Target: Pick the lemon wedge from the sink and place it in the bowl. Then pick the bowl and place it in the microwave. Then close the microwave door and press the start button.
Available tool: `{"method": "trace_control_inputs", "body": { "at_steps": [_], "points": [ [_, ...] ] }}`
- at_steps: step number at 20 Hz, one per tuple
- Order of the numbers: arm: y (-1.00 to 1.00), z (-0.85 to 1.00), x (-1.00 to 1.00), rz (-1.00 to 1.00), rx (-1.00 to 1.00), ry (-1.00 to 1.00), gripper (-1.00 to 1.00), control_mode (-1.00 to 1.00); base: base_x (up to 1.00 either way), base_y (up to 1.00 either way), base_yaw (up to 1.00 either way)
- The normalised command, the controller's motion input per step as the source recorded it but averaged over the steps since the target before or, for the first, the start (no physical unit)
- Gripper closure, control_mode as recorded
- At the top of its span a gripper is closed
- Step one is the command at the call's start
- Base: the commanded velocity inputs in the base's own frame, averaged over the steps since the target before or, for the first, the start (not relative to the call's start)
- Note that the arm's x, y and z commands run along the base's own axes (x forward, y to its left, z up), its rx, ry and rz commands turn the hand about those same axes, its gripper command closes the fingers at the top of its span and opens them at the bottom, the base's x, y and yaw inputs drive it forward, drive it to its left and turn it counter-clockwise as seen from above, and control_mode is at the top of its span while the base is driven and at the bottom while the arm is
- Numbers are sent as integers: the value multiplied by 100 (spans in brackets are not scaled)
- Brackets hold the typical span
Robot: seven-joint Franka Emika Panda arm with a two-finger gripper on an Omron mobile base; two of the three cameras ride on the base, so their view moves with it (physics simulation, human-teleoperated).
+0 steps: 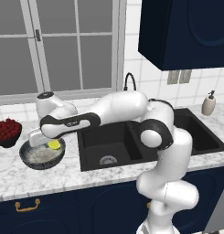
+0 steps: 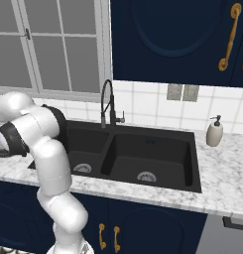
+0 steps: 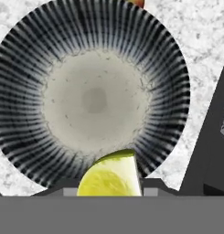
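Yellow and bright, the lemon wedge (image 3: 111,176) sits right between the gripper's (image 3: 110,188) two dark finger tips, and they are closed on it from both sides. In the hand view the wedge is at the bottom, with its rind edge up and its wet side showing.

Straight below the gripper is the bowl (image 3: 38,137). It has dark streaks like stripes around the inside wall and a pale grey middle. The wedge hangs over the near edge of the bowl, not over the middle. I cannot tell if the wedge touches the bowl yet.

From the left base view, the gripper (image 1: 50,145) points down into the bowl (image 1: 40,159), and a bit of the yellow wedge (image 1: 54,145) shows there. The bowl stands on the white marble counter (image 1: 63,176).

Just past the bowl, on the side away from the sink, is a dark bowl of red fruit (image 1: 6,131). On the other side of the gripper is the black sink (image 1: 131,141), with its round steel drain (image 1: 108,160) and its black faucet (image 1: 129,81) behind. Far beyond the sink stands a soap bottle (image 1: 208,103) on the counter.
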Motion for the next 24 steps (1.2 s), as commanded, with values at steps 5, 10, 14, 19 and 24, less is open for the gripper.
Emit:
{"method": "trace_control_inputs", "body": {
  "at_steps": [5, 10, 14, 19, 24],
  "points": [
    [9, -35, 1, -2, -6, 10, 100, -100, 0, 0, 0],
    [32, -5, 24, -9, -6, 2, 100, -100, 0, 0, 0],
    [42, 0, 39, -11, -7, 2, 100, -100, 0, 0, 0],
    [45, 27, 33, -10, -9, 0, 100, -100, 0, 0, 0],
    [33, 28, 38, -9, -11, 0, 100, -100, 0, 0, 0]
  ]
}}
